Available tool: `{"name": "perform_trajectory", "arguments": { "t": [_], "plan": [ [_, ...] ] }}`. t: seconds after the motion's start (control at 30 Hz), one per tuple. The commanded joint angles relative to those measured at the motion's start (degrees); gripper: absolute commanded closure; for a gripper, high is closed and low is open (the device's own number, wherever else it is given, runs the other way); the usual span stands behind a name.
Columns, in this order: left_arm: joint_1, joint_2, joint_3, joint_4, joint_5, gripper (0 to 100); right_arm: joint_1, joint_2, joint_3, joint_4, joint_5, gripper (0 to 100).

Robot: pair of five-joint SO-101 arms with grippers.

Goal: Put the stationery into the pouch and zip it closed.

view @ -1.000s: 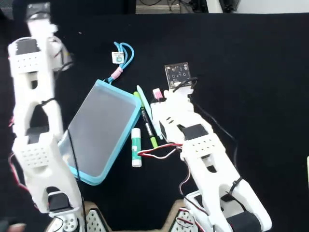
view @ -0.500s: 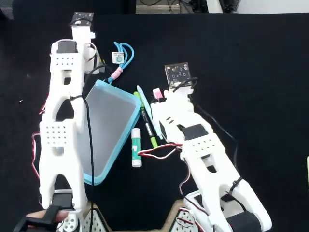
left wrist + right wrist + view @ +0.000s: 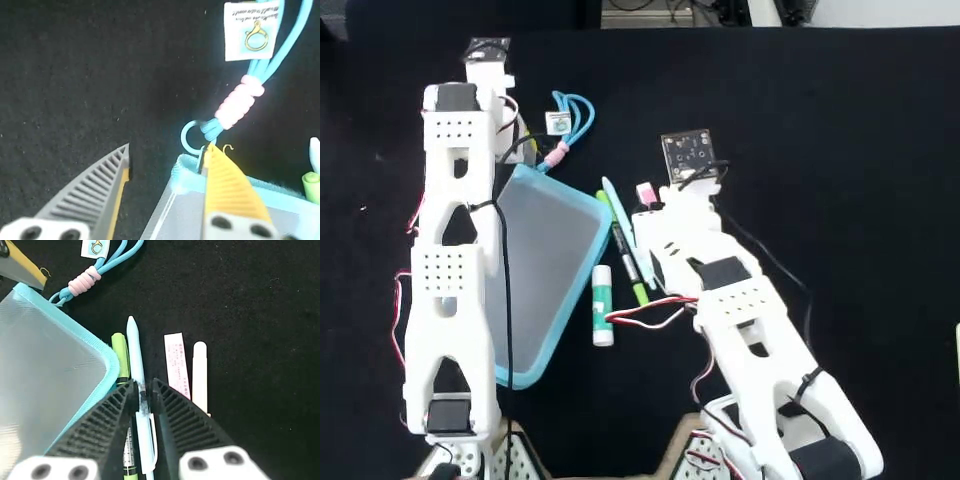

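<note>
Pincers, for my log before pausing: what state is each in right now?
Left pincer: open, astride the pouch corner, holding nothing.
Right pincer: closed, holding nothing.

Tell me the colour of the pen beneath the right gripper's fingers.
Pale blue: the pen under the right gripper shows best in the right wrist view.

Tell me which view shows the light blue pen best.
Right wrist view: the light blue pen lies nearly whole beside the green marker, the right gripper shut above its barrel. High view shows its far half; the arm covers the rest. Left wrist view catches, at most, a pale tip at the edge.
</note>
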Motion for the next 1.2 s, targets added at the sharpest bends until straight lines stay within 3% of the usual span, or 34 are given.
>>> {"name": "perform_trajectory", "arguments": {
  "t": [0.0,0.4,0.57,1.03,1.17],
  "plan": [
    [0.6,-0.1,-3.2,-0.6,0.4,76,0.6,0.0,-0.4,-0.9,-0.2,94.2],
    [0.5,3.2,-3.0,0.1,0.5,78,0.6,0.0,-0.4,-0.9,-0.2,94.2],
    [1.2,3.6,-3.2,3.4,0.6,98,0.6,-0.1,-0.4,-0.9,-0.2,94.2],
    [0.0,-6.2,-3.9,6.6,0.6,97,0.6,-0.2,-0.4,-0.9,-0.2,94.2],
    [-0.2,-12.5,2.2,6.7,0.6,97,0.6,-0.3,-0.4,-0.9,-0.2,94.2]
  ]
}}
